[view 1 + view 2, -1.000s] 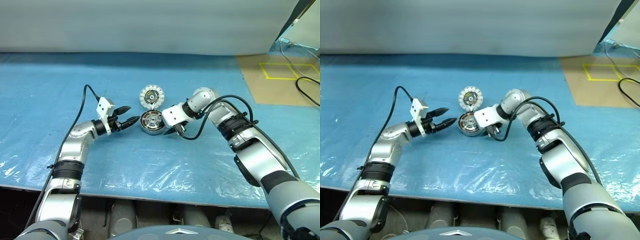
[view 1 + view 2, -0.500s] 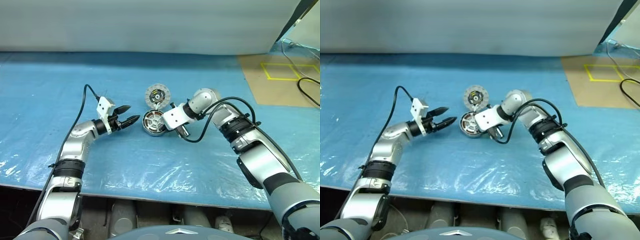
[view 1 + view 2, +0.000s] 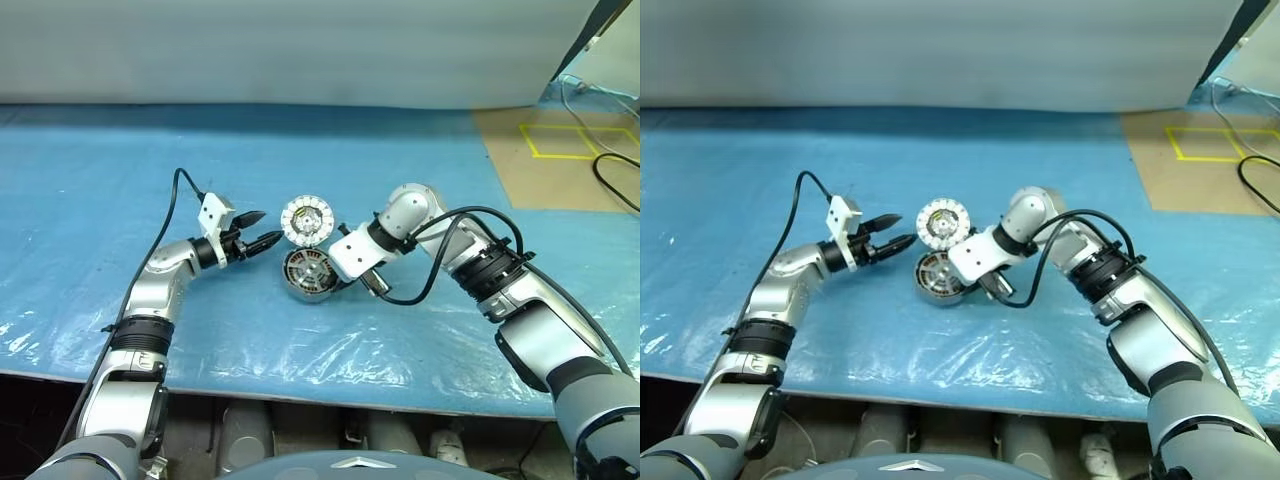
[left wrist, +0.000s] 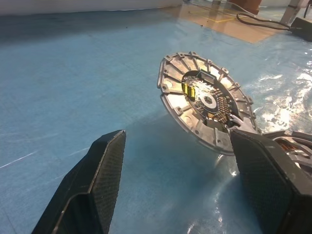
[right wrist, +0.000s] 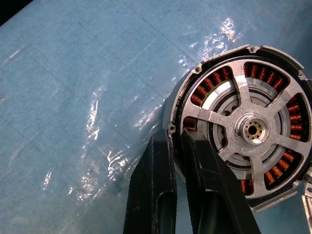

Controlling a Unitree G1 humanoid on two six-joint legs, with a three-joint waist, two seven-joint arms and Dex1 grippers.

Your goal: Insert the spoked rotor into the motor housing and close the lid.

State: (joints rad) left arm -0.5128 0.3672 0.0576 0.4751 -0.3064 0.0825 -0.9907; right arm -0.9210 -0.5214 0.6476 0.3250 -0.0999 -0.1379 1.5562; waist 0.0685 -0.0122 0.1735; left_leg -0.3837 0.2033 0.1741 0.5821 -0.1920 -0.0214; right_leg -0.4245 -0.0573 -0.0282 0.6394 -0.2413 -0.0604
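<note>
The motor housing (image 3: 305, 272) is a grey cup with copper windings and a silver hub (image 5: 251, 130), resting on the blue table. My right gripper (image 5: 175, 136) is shut on its rim, one finger inside the wall and one outside. The lid (image 3: 306, 220) stands tilted on its edge just behind the housing, its white toothed face towards me and its near edge against the housing. In the left wrist view the lid (image 4: 204, 102) shows straight ahead. My left gripper (image 3: 270, 226) hangs open just left of the lid, holding nothing. The spoked rotor is out of view as a separate piece.
Blue plastic sheeting (image 3: 150, 150) covers the whole table, with wrinkled film near the front edge (image 3: 300, 385). A brown board with a yellow taped square (image 3: 560, 140) and a black cable (image 3: 612, 185) lie at the back right. A pale backdrop closes off the far side.
My right gripper has shut on the housing rim and pulled the housing towards me. The lid has come along, still leaning at the housing. My left arm has stayed put.
</note>
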